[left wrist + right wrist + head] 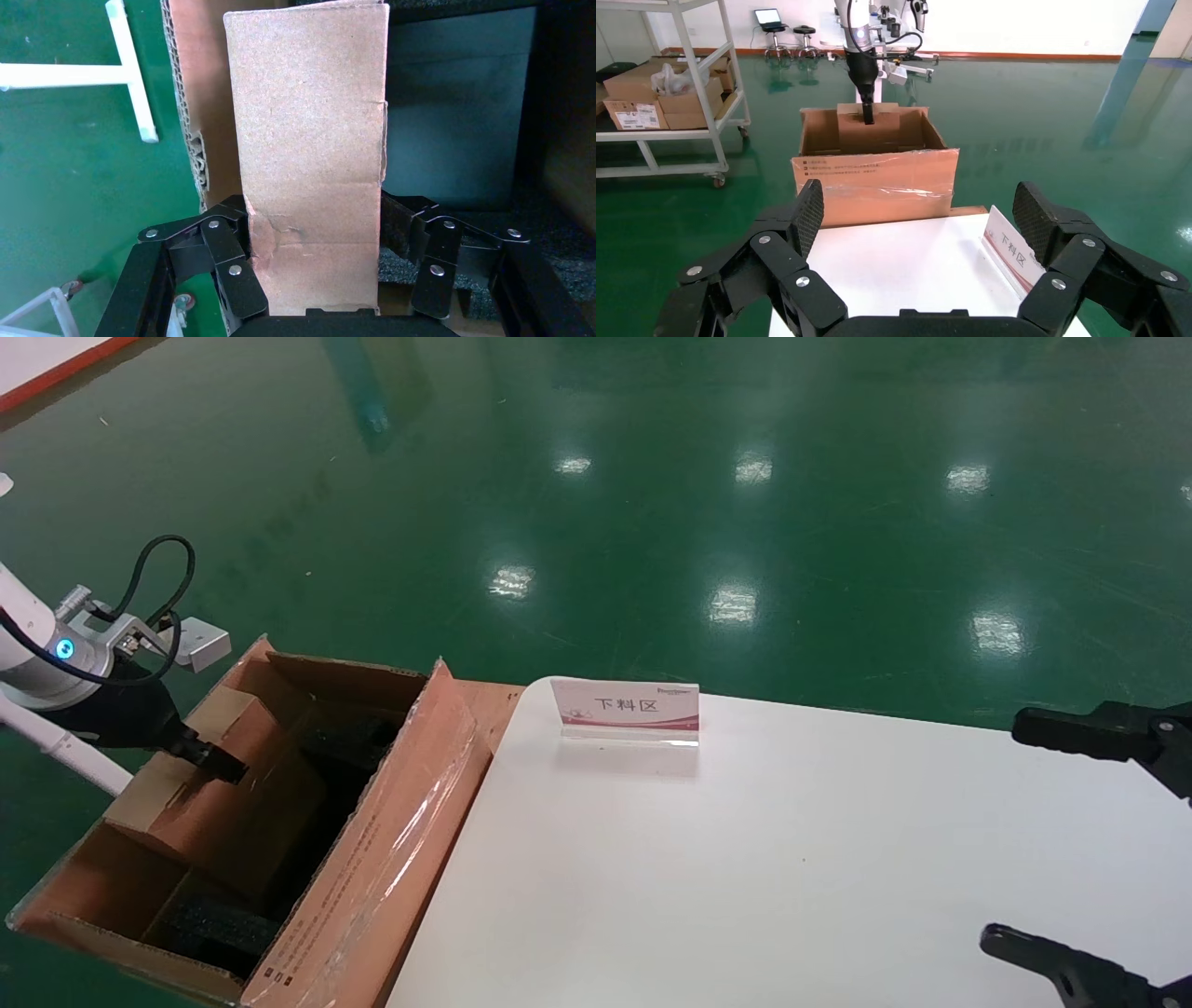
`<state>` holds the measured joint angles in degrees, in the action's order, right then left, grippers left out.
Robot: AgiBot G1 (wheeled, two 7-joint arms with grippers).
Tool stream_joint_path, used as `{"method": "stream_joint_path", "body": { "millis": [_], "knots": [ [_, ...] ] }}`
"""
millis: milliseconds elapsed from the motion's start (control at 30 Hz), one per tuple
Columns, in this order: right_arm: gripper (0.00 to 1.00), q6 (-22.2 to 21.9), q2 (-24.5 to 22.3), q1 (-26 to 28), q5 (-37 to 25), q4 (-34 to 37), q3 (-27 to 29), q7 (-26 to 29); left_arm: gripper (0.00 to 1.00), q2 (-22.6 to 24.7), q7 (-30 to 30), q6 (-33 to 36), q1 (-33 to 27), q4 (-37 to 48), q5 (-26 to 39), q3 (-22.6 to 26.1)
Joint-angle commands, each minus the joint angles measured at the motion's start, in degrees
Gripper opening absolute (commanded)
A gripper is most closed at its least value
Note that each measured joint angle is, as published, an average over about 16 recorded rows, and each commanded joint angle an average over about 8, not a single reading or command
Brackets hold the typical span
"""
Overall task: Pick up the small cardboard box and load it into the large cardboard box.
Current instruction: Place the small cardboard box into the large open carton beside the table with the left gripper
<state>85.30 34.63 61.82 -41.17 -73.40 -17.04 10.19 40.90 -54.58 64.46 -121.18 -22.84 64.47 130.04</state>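
The left gripper point(209, 756) is clamped on the small cardboard box point(219, 784), its black fingers point(235, 274) pressed against the two opposite sides of the carton, which fills the gap between them in the left wrist view and runs straight out from the palm. Held this way, the small cardboard box sits tilted inside the open top of the large cardboard box point(372, 859), part of it still above the rim, with the gripper at its upper edge on the side away from the table point(792, 859). Beyond and below the held carton lie the black foam blocks point(457, 133) of the big carton's interior, one dark slab just past the fingertips and a coarser piece beside the far finger. The wall of the large cardboard box nearest the table carries shiny clear tape and small black print, and it stands just beside the table's edge. The right gripper point(1052, 840) hangs at the far side of the white table, well apart from the left one, its fingers point(807, 217) spread wide with nothing between them. Ahead of that open hand, on the tabletop, stands a small sign point(626, 708) with pink trim and printed characters, between the right gripper and the large carton.
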Motion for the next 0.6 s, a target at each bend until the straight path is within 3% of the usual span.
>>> {"method": "stream_joint_path", "body": {
  "millis": [33,200,233,600],
  "knots": [
    [1.0,0.0,0.0,0.0,0.0,0.0,-0.01,0.0,0.26,0.16,0.23,-0.08,0.47,0.46,-0.09,-0.03],
    [1.0,-0.02,-0.01,-0.01,0.01,0.01,-0.02,-0.01,0.88,0.66,1.02,-0.49,1.08,1.03,0.32,0.21],
    [1.0,-0.02,-0.01,-0.01,0.02,0.01,-0.02,-0.01,0.97,0.71,1.08,-0.55,1.15,1.08,0.36,0.24],
    [1.0,-0.03,-0.01,-0.01,0.02,0.01,-0.02,-0.01,1.0,0.6,0.91,-0.65,1.0,1.04,0.59,0.26]
  ]
}}
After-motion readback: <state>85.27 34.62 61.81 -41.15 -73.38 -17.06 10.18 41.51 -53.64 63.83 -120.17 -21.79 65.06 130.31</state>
